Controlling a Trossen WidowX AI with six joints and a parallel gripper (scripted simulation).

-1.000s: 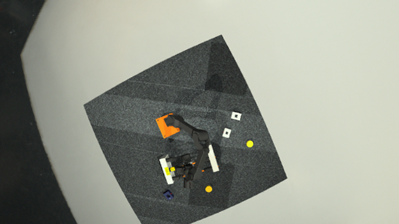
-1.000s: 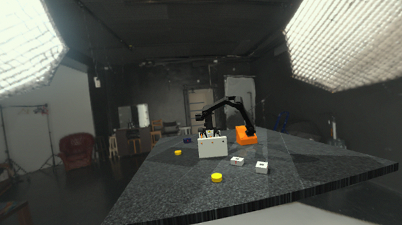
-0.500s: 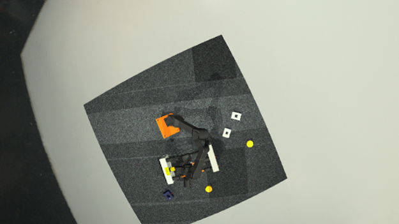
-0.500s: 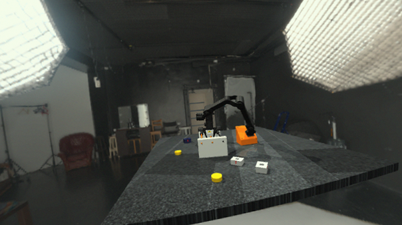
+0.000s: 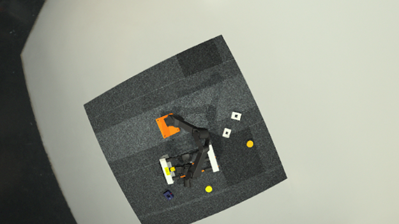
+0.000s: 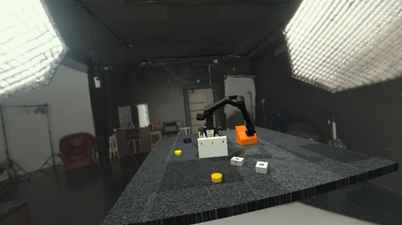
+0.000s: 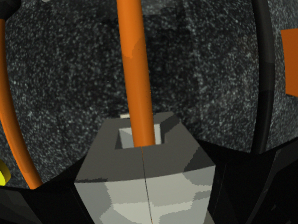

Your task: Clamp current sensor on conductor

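End effector [image 5: 186,158] [image 7: 141,147] clenched on pale grey, block-shaped split-core sensor [image 7: 142,197], which sits round middle orange, tubular conductor [image 7: 134,75], halves meeting at thin seam. Squeeze step in hand, looks like! Latch can't be confirmed; arrow hidden. Next: finish squeeze, then spread fingers, back straight off. No containers in view.

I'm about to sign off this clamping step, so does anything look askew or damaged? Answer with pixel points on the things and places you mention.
Nothing stands out. The gripper [image 7: 141,147] is shut on the sensor [image 7: 182,145], whose halves meet at a thin, even seam, and the middle orange conductor [image 7: 134,60] runs through its window. I see no damage.
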